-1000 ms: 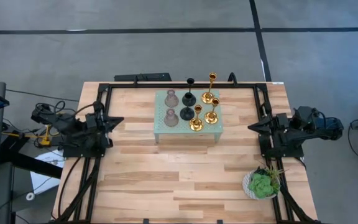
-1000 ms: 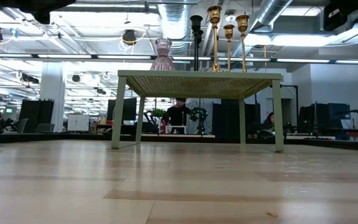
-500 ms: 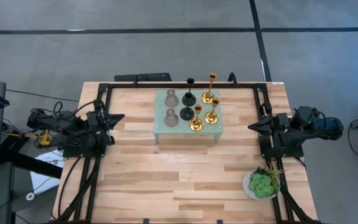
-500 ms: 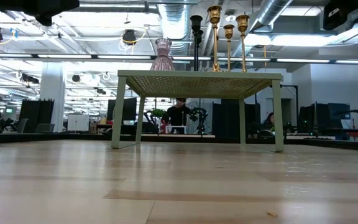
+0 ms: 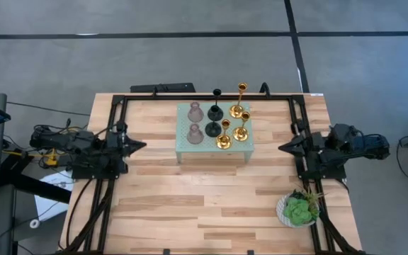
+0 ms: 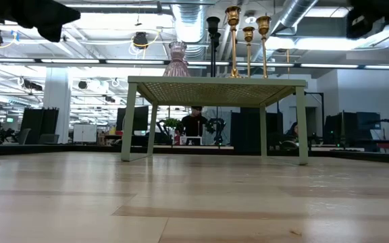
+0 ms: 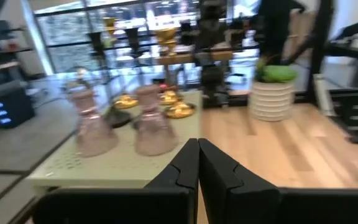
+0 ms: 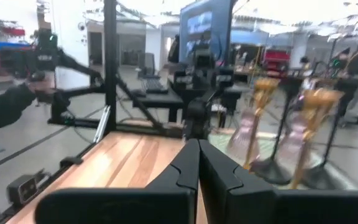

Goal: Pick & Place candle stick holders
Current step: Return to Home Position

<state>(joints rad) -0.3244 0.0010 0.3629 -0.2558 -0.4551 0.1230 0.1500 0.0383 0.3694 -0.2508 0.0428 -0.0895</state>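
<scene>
Left gripper: the left gripper (image 5: 139,146) hangs at the left edge of the table (image 5: 190,198), well apart from the shelf (image 5: 190,147). In the left wrist view its two fingers (image 7: 185,163) lie together and hold nothing.
Shelf: a small pale green shelf on legs, standing at the far middle of the table, between the two arms.
Pink candle stick holders: two on the left part of the shelf, a far one (image 5: 195,112) and a near one (image 5: 195,134), in one line.
Black candle stick holders: two in the middle, the taller (image 5: 216,111) behind the shorter (image 5: 213,128).
Gold candle stick holders: three on the right part, one tall at the far side (image 5: 238,110) and two nearer (image 5: 241,132) (image 5: 223,142).
Right gripper: the right gripper (image 5: 283,147) hangs at the right edge of the table, also well apart from the shelf. Its fingers (image 8: 186,163) are pressed together, empty.
Plant: a green plant (image 5: 300,210) in a white pot, at the near right corner, untouched.
Step in hand: it seems the placing is finished, because all seven holders stand on the shelf; the arms are easing slightly inward over the table.
Next move: to bring the right arm further in over the table and open its gripper, keeping clear of the shelf legs.
</scene>
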